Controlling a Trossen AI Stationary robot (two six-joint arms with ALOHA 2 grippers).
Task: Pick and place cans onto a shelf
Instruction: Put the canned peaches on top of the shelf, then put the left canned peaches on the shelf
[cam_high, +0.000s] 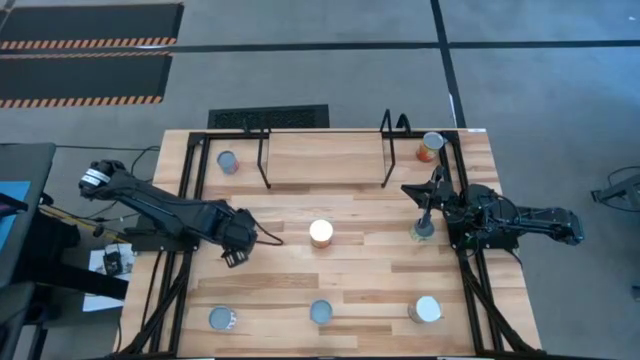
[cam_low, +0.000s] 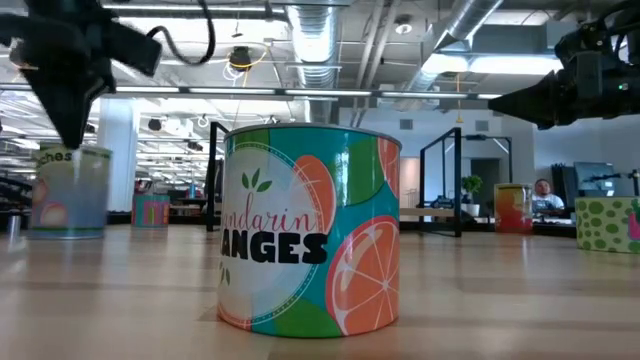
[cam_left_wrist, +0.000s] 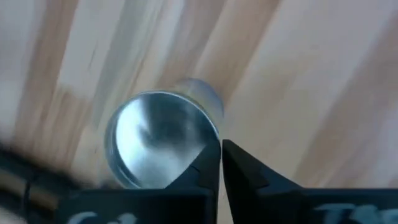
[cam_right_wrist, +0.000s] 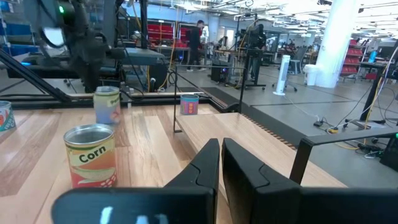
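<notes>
My left gripper points straight down over a can at the table's left, which it hides in the high view. Its fingers are shut, with their tips right at the silvery top, near the rim. That can stands upright on the table. The shelf stands at the far middle with nothing on its board. My right gripper waits level at the right, shut and holding nothing, above a green-dotted can. My left gripper comes at the can's top from above with its fingers shut, their tips over the rim. Whether the tips touch the lid or hang just above it, I cannot tell. The can stands upright on the table.
More cans stand about: a corn can at the centre, one far left, an orange one far right, and three along the near edge. Bare boards lie between the left gripper and the shelf.
</notes>
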